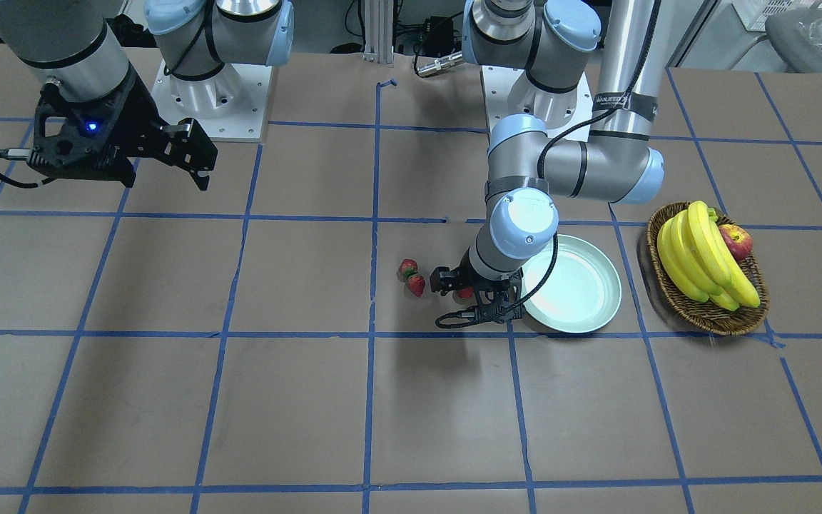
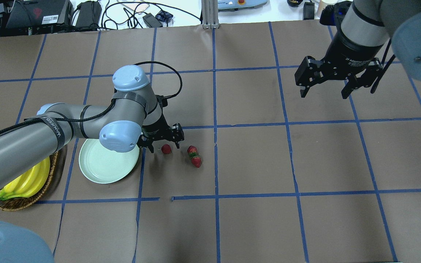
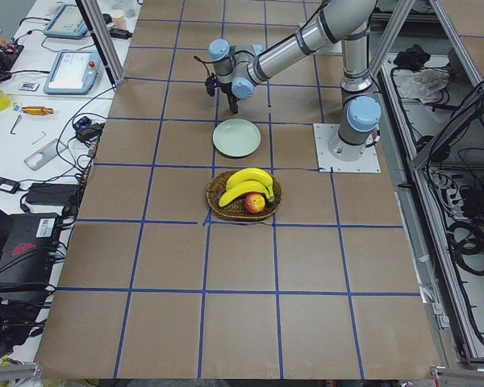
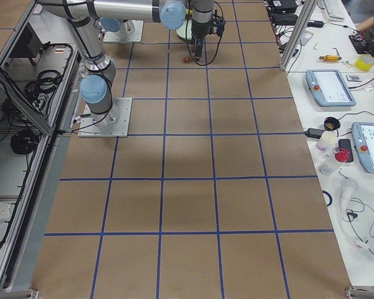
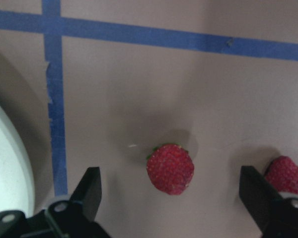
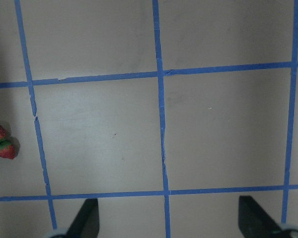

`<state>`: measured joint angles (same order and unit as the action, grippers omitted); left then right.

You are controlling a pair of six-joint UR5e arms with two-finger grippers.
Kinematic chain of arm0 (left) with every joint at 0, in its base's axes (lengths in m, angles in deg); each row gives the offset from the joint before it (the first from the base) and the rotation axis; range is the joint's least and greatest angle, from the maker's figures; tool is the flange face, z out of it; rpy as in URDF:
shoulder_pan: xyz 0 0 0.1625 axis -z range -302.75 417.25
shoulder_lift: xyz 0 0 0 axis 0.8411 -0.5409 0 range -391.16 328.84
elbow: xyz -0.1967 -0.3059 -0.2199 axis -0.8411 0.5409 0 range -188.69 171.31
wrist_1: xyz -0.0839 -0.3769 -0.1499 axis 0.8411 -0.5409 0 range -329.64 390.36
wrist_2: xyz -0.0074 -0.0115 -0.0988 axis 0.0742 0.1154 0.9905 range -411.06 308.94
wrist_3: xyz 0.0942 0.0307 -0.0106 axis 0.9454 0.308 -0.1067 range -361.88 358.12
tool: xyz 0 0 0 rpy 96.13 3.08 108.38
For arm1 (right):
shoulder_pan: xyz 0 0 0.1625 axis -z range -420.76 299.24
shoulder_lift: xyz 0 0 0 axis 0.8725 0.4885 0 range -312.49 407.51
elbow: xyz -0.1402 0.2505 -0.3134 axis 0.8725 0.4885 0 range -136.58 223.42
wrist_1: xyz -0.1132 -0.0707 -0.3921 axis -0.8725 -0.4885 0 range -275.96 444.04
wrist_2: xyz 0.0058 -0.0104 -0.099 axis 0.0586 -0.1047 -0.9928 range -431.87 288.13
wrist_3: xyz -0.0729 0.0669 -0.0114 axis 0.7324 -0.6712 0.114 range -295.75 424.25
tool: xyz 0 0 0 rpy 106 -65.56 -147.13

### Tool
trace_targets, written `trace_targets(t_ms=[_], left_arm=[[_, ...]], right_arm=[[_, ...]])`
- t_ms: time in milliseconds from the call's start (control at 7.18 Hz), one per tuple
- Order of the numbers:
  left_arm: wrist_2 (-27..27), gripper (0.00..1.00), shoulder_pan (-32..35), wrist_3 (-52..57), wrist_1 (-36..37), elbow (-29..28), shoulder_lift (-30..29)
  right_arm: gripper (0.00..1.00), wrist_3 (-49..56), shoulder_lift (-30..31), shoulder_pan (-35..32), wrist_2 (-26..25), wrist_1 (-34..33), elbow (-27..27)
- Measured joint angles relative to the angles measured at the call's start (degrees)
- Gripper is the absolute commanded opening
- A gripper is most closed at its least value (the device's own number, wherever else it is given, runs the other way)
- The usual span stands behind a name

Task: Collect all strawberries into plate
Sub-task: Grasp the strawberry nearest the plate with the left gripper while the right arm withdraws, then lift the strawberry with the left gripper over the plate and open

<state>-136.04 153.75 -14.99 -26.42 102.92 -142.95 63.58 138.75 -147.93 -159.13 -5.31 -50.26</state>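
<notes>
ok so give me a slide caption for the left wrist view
Left gripper open, fingers straddling one strawberry on the table; plate rim at frame left, second strawberry at frame right.

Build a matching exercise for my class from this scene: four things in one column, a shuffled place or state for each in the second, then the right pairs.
Column A
1. plate
2. apple
3. left gripper
4. right gripper

Column B
a. open, raised above bare table, well away from the plate
b. open, fingers on either side of a strawberry lying on the table
c. in the wicker basket, beside the bananas
d. empty, next to the wicker basket

Pairs: 1-d, 2-c, 3-b, 4-a
</notes>
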Motion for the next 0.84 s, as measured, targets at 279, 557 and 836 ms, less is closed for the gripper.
trace_targets(t_ms=[279,557,836], left_arm=[[-0.1,0.00,0.0,0.2,0.2,-0.1,-0.3],[-0.3,0.00,0.0,0.7,0.1,-0.5,0.4],[-2.1,0.00,-0.5,3.1,-6.1,-5.0,3.5]], right_arm=[[1.00,-0.1,0.1,0.1,-0.2,0.7,0.2],[1.00,-0.1,0.0,0.1,-0.1,1.4,0.0],[1.00,-0.7,-0.7,0.1,0.2,1.6,0.3]])
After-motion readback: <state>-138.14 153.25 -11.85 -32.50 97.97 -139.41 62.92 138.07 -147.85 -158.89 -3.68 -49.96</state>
